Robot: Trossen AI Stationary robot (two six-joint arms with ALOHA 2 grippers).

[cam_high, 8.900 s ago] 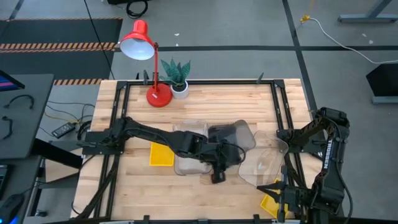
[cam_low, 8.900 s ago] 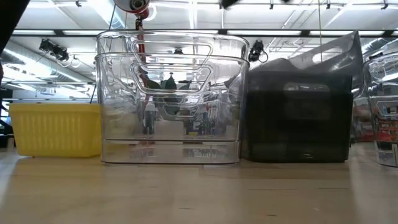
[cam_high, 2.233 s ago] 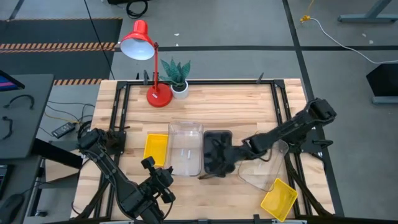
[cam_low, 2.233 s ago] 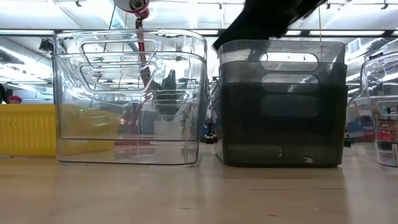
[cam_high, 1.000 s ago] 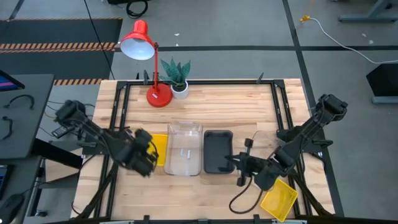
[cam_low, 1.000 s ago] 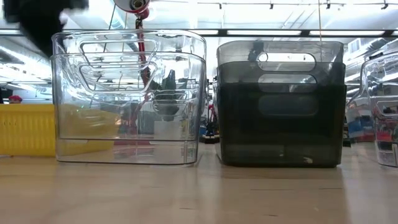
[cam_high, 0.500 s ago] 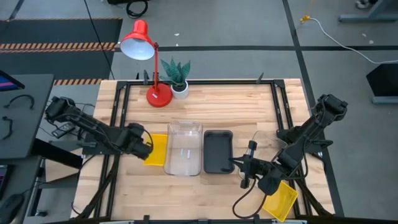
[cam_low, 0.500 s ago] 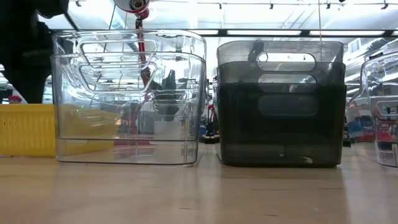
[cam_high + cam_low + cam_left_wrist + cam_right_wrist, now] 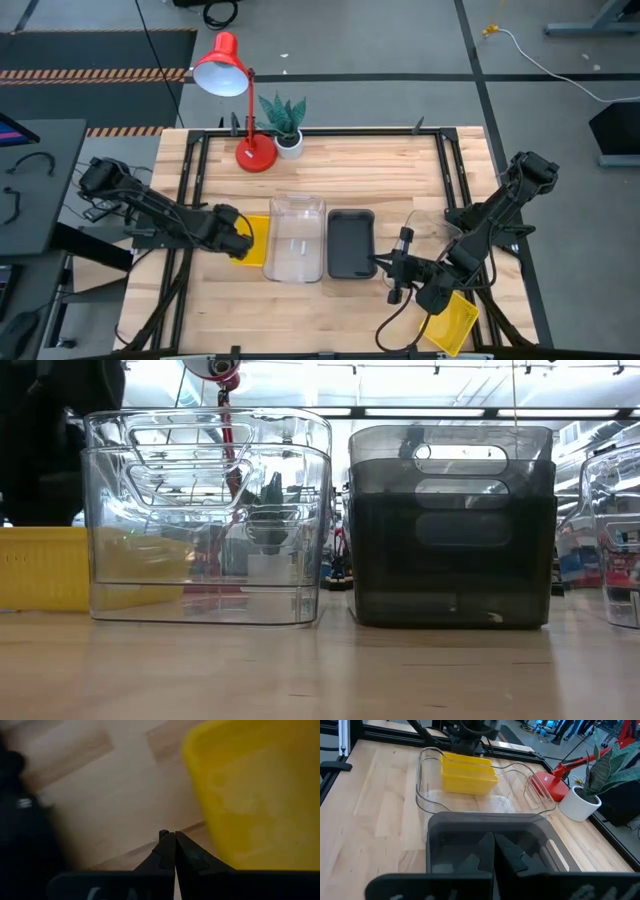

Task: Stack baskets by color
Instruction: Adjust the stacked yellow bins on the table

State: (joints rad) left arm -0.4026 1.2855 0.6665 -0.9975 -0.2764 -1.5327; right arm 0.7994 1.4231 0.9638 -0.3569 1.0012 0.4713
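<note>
Two clear baskets (image 9: pixel 297 238) stand nested at mid-table, with two dark grey baskets (image 9: pixel 350 243) nested to their right. A yellow basket (image 9: pixel 257 238) sits on the table to the left of the clear stack. My left gripper (image 9: pixel 174 836) is shut and points steeply down over bare wood just outside the yellow basket's rim (image 9: pixel 200 805), at its near left corner. My right gripper (image 9: pixel 494 840) is shut and hovers at the right side of the grey stack (image 9: pixel 485 845). A second yellow basket (image 9: pixel 450 322) lies at the near right.
Another clear basket (image 9: pixel 432 230) stands at the right, partly under my right arm. A red desk lamp (image 9: pixel 232 85) and a potted plant (image 9: pixel 285 125) stand at the far edge. A black frame (image 9: pixel 320 131) rims the table. Bare wood lies near the front edge.
My left gripper has come down toward the table beside the yellow basket's left side, tipping more steeply downward and closing. The baskets have not moved.
</note>
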